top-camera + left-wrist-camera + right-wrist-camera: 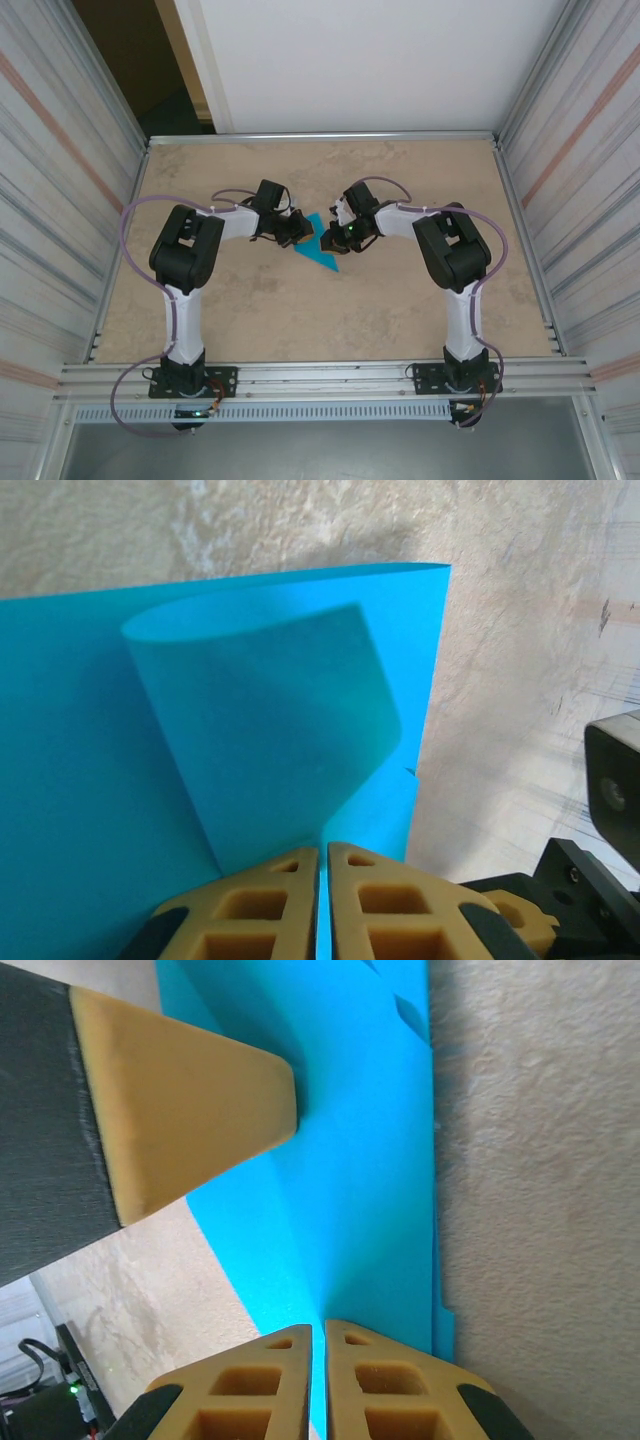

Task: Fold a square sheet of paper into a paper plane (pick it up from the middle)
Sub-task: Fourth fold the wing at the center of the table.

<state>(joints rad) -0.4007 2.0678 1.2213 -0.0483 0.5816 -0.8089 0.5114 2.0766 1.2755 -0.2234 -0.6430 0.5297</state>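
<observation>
"The square sheet of paper (322,250), where did it lie?"

"At the middle of the table (300,320), between the two grippers. From above it looked like a blue triangle with its point toward the near right. It was already partly folded."

"And the left gripper (297,232)?"

"It met the sheet from the left. In its wrist view the fingers (270,900) were pressed together, with only a thin blue sliver of paper pinched between them. Just above them a flap (270,730) curled up and over in a loose roll, hiding the flat layer behind it."

"The right gripper (335,238)?"

"It was much the same from the other side. Its fingers (390,1380) were closed on the sheet's edge, with a blue line showing in the seam."

"Was anything in the way?"

"In the right wrist view, one tan finger of the left gripper (190,1110) lay across the upper left with its tip on the paper, covering that part of the sheet. From above, both wrists overhung the sheet's far edges. A black part of the right arm (610,790) sat at the right edge of the left wrist view."

"And around them?"

"There was bare mottled tabletop on every side. Lavender cables (135,215) looped off each arm, and ribbed side walls (60,200) closed in the table. A white panel (380,60) stood behind it."
</observation>
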